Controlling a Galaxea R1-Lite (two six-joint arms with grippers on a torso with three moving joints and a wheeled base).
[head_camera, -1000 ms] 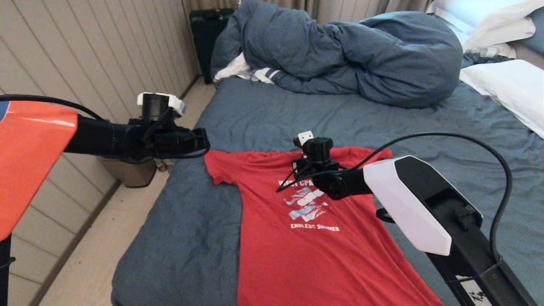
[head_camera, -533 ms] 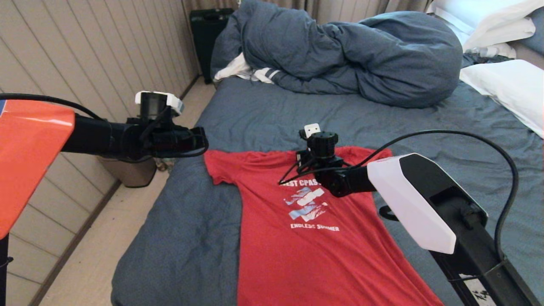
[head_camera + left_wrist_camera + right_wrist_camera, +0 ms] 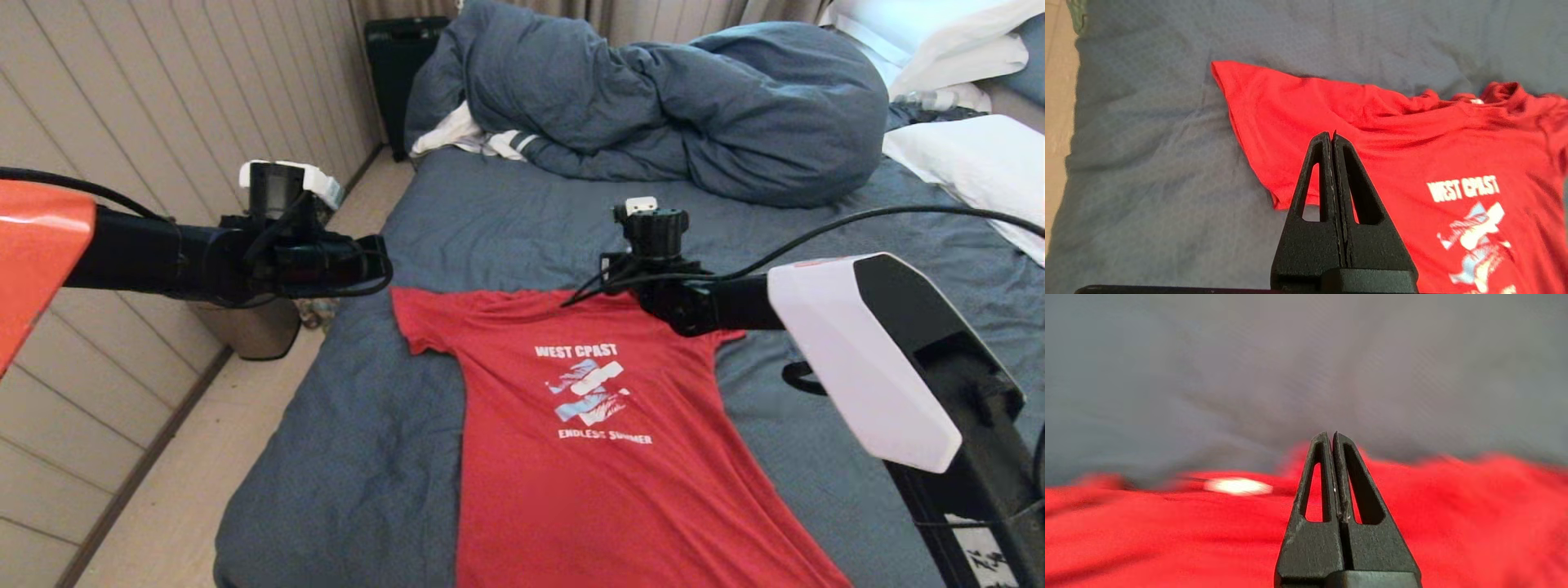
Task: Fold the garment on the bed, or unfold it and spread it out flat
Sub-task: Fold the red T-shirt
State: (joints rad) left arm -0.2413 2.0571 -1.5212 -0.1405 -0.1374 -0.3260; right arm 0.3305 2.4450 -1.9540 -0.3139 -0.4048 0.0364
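Head view: red T-shirt [image 3: 588,457] lies flat on the bed [image 3: 506,220].
Feel: light, floppy; pinch sleeve hem or shoulder.
Left gripper [image 3: 1333,136]: clenched, empty.
Right gripper [image 3: 1329,437]: clenched, empty.

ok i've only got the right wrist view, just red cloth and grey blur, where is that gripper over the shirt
observer: the right gripper is up at the collar end of the garment, which lies front-up on the bed.
operator: and the left one
observer: the left gripper hangs shut by the sleeve on the robot's left, holding nothing.
operator: anything beyond the collar
observer: bare sheet, then the bunched duvet at the far end.
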